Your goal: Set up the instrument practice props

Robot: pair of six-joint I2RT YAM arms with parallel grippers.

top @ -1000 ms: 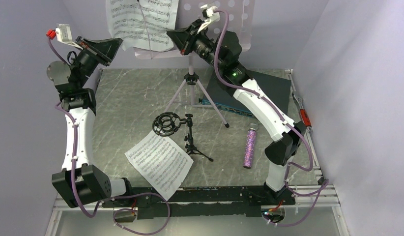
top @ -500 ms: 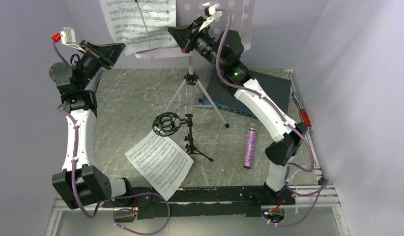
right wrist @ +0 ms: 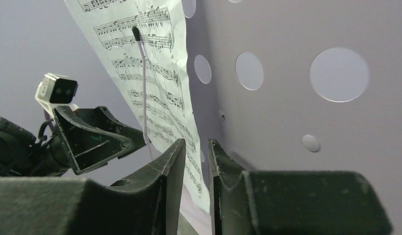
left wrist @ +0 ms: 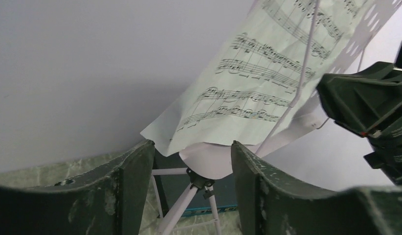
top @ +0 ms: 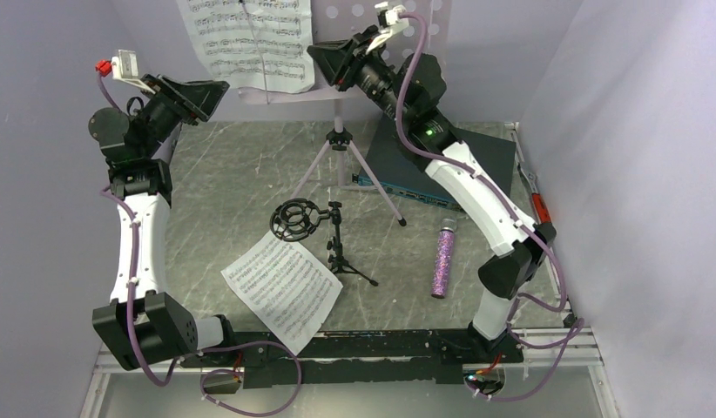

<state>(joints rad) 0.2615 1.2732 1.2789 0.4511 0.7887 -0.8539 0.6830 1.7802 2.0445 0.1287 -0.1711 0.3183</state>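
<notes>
1. One sheet-music page (top: 246, 39) leans upright on the lilac music stand (top: 339, 139), placed for reading.
2. The left tool (left wrist: 191, 147) hangs spread and empty near the page's lower corner.
3. The right tool (right wrist: 196, 144) is narrowly apart at the page's right edge, likely squaring it.
4. The second page (top: 283, 287) and the microphone (top: 443, 259) wait on the tabletop (top: 224, 174).

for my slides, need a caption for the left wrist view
Left hand open by the corner of the sheet-music page on the lilac music stand

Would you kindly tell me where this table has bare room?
Free: the back-left tabletop between the left arm and the lilac music stand's tripod; also between the small black ring-mount tripod and glittery purple microphone. Crowded: centre-front, by the white sheet-music page.
</notes>
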